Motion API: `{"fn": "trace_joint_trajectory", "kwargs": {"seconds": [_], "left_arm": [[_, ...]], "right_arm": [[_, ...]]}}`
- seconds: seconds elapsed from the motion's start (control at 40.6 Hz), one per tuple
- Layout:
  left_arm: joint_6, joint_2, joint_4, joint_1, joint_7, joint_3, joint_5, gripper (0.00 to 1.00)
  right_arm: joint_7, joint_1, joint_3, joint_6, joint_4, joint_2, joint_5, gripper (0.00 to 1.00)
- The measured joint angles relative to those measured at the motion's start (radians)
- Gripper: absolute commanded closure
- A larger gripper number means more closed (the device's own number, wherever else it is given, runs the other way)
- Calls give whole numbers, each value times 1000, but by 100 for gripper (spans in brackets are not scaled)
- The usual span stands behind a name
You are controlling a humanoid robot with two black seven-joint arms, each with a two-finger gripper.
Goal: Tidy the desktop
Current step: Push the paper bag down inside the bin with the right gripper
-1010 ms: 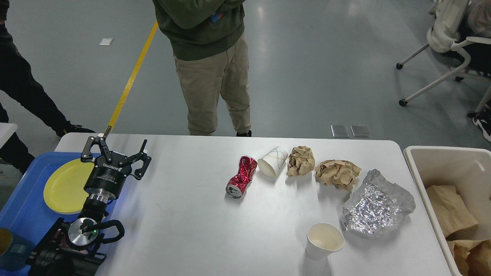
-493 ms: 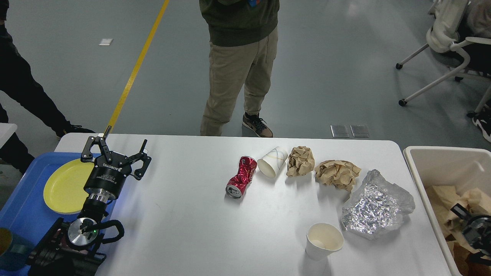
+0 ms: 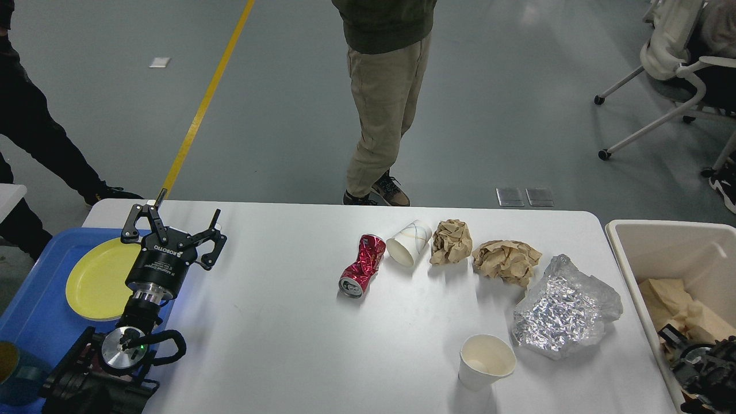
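Grey workshop floor with a yellow line lies beyond the large white rectangular desktop (image 3: pixel 276 322), which spreads ahead and to the right of the left gripper (image 3: pixel 172 227). That gripper hovers over the desktop's left end with its fingers spread apart and nothing between them. Just left of it, a blue plastic tray (image 3: pixel 34 310) holds a yellow round plate (image 3: pixel 95 279), which looks like sorting already done. Far to its right, a beige plastic bin (image 3: pixel 661 241) holds crumpled paper; the right gripper (image 3: pixel 675 339) sits low inside it, too dark to tell whether its fingers are apart or together. Well to the right of the left gripper, litter remains: a crumpled silver foil sheet (image 3: pixel 563 313), two brown paper wads (image 3: pixel 506 259) (image 3: pixel 451 240), an upright white paper cup (image 3: pixel 486 361), a crushed red can (image 3: pixel 362 264) and a tipped white paper cup (image 3: pixel 409 242). I judge the tidying roughly begun, with six pieces left.
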Motion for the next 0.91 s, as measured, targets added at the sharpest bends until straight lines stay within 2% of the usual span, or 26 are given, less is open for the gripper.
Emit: {"fn": "trace_joint_trajectory", "kwargs": {"seconds": [0.049,0.074,0.099,0.123,0.37,0.912], "left_arm": [[0,0,0,0,0,0,0,4],[0,0,0,0,0,0,0,4],[0,0,0,0,0,0,0,4],[0,0,0,0,0,0,0,4],[0,0,0,0,0,0,0,4],[0,0,0,0,0,0,0,4]], "right_arm": [[0,-1,-2,0,1,0,0,29],[0,-1,-2,0,0,0,0,15],[0,-1,-3,-1,0,0,0,4],[0,-1,-4,-5,0,-1,0,0],[2,2,-5,-75,5,-12,0,0],[2,24,-4,-75,24,-53,-1,0]]}}
